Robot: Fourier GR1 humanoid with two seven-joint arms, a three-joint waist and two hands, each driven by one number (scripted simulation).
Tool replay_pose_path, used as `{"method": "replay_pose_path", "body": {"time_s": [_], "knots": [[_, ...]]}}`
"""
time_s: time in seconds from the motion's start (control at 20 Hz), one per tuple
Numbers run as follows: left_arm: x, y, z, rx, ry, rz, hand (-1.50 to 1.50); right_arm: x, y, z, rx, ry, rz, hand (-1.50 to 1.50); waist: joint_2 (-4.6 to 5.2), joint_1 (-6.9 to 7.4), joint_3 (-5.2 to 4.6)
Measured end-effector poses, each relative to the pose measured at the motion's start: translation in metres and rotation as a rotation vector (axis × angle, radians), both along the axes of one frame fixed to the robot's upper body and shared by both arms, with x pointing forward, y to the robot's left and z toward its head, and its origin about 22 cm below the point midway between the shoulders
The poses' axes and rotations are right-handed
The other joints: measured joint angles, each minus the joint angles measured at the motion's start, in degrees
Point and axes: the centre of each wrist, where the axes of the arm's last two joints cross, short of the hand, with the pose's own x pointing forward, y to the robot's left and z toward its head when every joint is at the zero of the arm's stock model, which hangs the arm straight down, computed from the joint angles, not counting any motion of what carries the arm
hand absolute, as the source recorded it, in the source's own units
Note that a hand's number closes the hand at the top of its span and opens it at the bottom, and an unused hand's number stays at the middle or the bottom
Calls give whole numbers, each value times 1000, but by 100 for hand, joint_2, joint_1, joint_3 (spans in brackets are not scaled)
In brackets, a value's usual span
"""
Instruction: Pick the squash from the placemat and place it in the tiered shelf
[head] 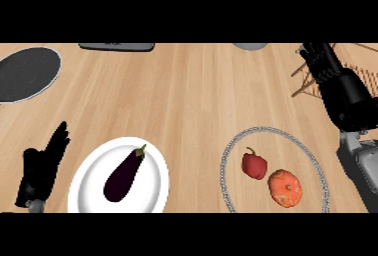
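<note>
Right hand (pixel 319 56) far from knobbly orange squash (pixel 285 188) on placemat (pixel 235 145).

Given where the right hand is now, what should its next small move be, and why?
Probably bring the right hand back down toward the squash. The hand is up by the shelf at the far right with nothing visibly in it, while the squash lies beside the red pepper on the placemat. The left hand rests open at the left edge.
</note>
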Motion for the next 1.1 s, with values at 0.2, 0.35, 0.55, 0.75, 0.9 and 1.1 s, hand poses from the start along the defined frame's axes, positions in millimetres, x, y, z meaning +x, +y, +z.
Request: {"method": "replay_pose_path", "body": {"time_s": [0.2,0.35,0.55,0.75,0.9,1.1], "knots": [[10,-9,19,-28,-88,-48,0,-6,-9,4,104,-97,115,150,4,-180,96],[24,-20,41,-50,-190,-108,0,-11,-29,6,87,-135,142,150,-1,-330,109],[27,-30,55,-95,-235,-178,0,-31,-80,-45,-1,64,-4,-150,26,-362,131],[25,-34,65,-119,-252,-215,0,-68,-104,-83,13,144,114,-150,18,-346,141],[31,-40,72,-124,-262,-228,0,-92,-122,-93,-3,155,193,-150,18,-339,140],[25,-39,74,-125,-262,-237,0,-108,-145,-79,-84,156,228,-150,15,-307,136]]}}
